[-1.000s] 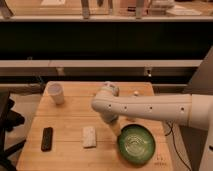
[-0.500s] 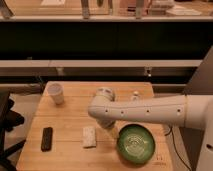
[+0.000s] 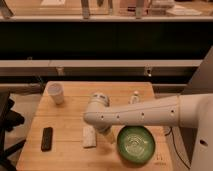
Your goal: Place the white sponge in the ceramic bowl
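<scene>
The white sponge [image 3: 89, 136], a small flat off-white pad, lies on the wooden table [image 3: 67, 117] near the front edge. Just to its right stands the ceramic bowl [image 3: 135, 144], wide, dark green, with pale swirls inside and nothing in it. My white arm reaches in from the right, and its wrist hangs over the table's middle. My gripper [image 3: 107, 136] points down between the sponge and the bowl, close to the sponge's right edge. It is open and holds nothing.
A white cup [image 3: 55, 93] stands at the table's back left. A black remote [image 3: 46, 138] lies at the front left. A small white capped tube [image 3: 134, 98] stands at the back right. A dark counter runs behind the table.
My arm has swung left and lower, bringing the gripper down beside the sponge. The sponge, bowl, cup and remote have not moved.
</scene>
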Tool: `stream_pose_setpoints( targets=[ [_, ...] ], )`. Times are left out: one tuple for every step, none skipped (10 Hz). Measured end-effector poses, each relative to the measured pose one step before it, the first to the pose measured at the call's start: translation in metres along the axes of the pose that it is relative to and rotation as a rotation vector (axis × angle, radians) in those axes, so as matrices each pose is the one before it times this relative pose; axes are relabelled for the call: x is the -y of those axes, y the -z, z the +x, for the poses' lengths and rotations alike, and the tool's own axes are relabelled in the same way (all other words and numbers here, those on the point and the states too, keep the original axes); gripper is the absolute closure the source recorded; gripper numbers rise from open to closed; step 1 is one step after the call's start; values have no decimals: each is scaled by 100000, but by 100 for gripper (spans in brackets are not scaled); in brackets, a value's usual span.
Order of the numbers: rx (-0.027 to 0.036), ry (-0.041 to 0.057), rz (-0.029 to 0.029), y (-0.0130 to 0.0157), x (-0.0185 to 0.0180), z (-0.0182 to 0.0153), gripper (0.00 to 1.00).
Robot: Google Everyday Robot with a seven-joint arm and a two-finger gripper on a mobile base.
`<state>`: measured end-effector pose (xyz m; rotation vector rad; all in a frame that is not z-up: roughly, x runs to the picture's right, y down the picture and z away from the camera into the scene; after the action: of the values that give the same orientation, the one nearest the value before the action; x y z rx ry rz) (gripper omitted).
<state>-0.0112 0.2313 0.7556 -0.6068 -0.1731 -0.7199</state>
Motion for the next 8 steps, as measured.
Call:
stream_pose_setpoints(
  targets=[
    [668,791,456,-375,160,-372,20],
    [716,486,399,-329,252,-316,20],
    [816,910,282,-392,317,-485,20],
    [461,648,173,-217,221,-319,20],
    [132,1122,-99,-83,-68,-128,20],
    [450,1684,-201,-100,-100,-471,20],
    [271,2489,151,-99,407,-565,20],
    [404,1157,183,-177,228,-372,20]
  ],
)
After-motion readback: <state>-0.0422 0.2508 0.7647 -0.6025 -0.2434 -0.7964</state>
